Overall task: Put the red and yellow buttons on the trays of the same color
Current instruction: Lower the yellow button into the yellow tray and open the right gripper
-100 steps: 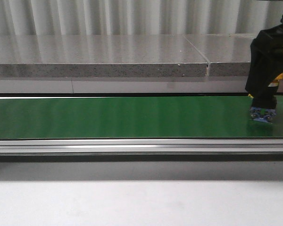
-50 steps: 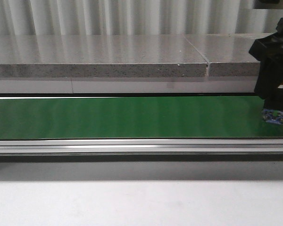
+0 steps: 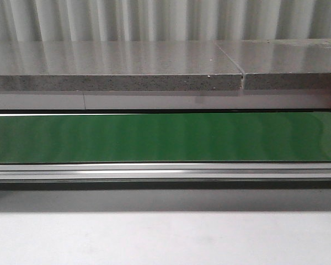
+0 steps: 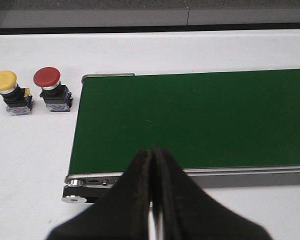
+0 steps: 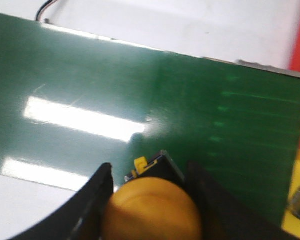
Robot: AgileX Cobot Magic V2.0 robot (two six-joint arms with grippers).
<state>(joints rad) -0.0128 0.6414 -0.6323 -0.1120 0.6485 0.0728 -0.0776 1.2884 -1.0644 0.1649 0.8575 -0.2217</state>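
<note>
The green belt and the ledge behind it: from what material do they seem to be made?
The green belt looks like smooth rubber or PVC with a semi-gloss finish: it carries soft streaks of reflected light. The ledge appears to be polished stone or a stone-like composite: its edge is grey and speckled, and its top mirrors the corrugated wall.

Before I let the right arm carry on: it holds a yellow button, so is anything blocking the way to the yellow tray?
Nothing visible does. The right hand grips the yellow button over the bare green belt; a yellow surface, probably the tray, shows beyond its edge.
</note>
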